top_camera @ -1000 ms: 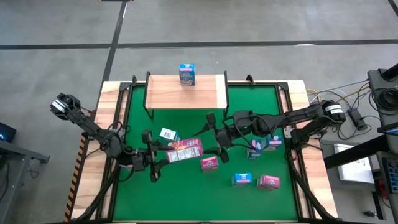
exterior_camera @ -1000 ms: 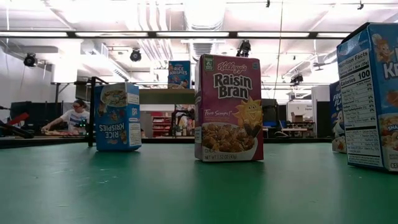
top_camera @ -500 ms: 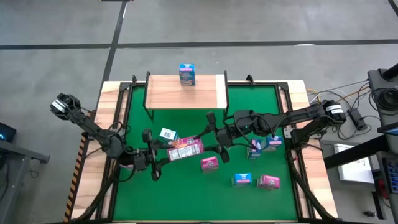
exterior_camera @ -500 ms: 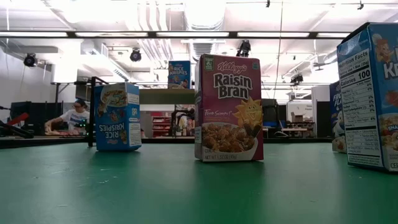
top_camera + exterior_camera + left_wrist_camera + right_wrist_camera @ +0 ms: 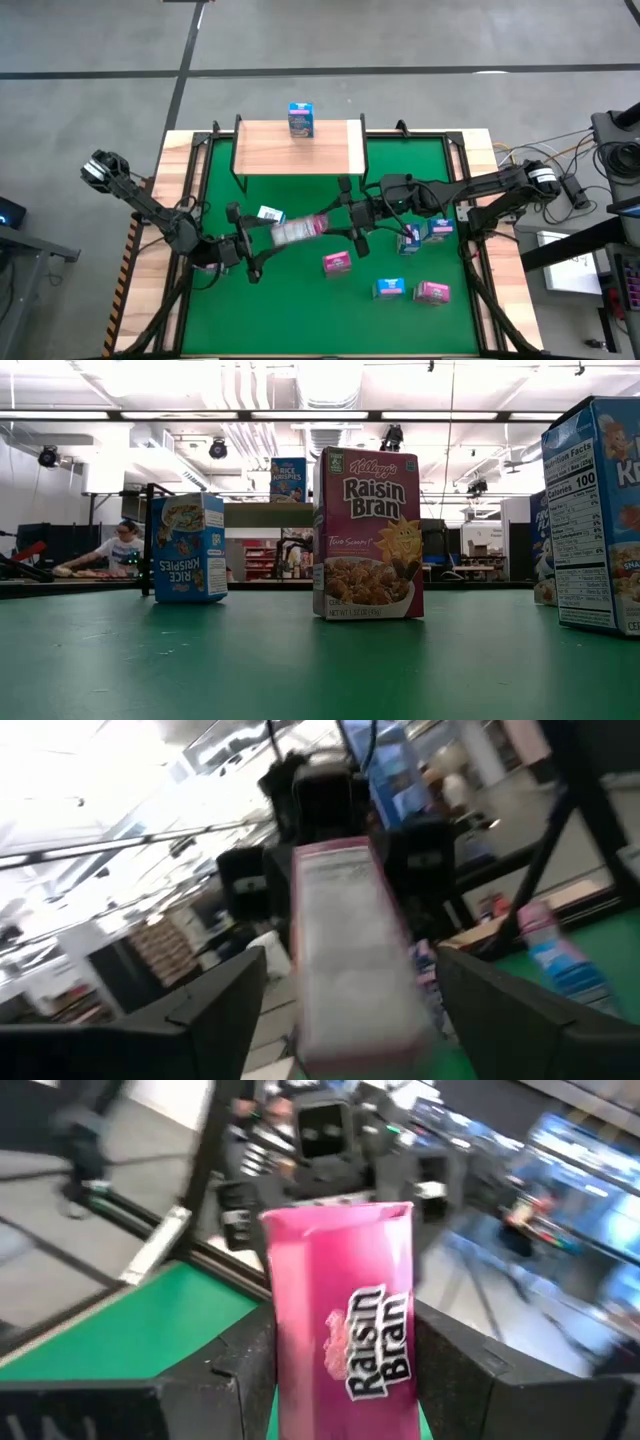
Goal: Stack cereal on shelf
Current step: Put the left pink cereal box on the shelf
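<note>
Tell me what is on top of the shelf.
One blue cereal box stands upright near the back edge of the shelf; the rest of the board is bare. From above, the board hides whatever lies beneath it.

Raisin Bran box [image 5: 367, 532]: magenta, white lettering, sun figure, cereal bowl print
Rice Krispies box [image 5: 188, 547]: blue, printed labels
held box [image 5: 343, 1342]: pink, white and dark "Raisin Bran" lettering
shelf [image 5: 340, 150]: light natural wood, black legs
mat [image 5: 300, 310]: green

Shelf [image 5: 299, 147] — pale matt wood; mat [image 5: 410, 322] — matt green; glossy cardboard Raisin Bran box [image 5: 367, 533].
</note>
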You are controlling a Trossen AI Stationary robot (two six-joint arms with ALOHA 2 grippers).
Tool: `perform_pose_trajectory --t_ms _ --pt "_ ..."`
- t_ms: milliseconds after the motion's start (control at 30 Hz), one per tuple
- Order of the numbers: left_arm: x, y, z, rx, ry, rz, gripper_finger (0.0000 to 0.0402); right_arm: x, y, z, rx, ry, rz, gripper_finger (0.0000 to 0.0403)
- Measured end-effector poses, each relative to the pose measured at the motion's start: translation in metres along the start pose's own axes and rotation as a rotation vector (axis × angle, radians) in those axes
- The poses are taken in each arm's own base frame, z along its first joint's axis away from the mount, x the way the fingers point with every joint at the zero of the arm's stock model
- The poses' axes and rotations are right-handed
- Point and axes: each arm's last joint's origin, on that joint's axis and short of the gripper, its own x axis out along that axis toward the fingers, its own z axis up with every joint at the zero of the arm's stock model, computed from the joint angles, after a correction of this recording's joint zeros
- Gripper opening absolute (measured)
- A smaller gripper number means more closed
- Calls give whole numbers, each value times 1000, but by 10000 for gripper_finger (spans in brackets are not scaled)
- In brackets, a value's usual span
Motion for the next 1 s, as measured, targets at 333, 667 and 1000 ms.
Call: perform_pose_trajectory --t_ms 333,667,1000 --pt "-3 11 1 56 106 136 290 -31 -32 5 75 194 -205 143" --pt "-4 13 0 77 116 147 290 -51 -91 -4 138 339 -356 132" --pt "-4 14 0 121 118 146 291 -78 -171 -22 285 435 -323 132"
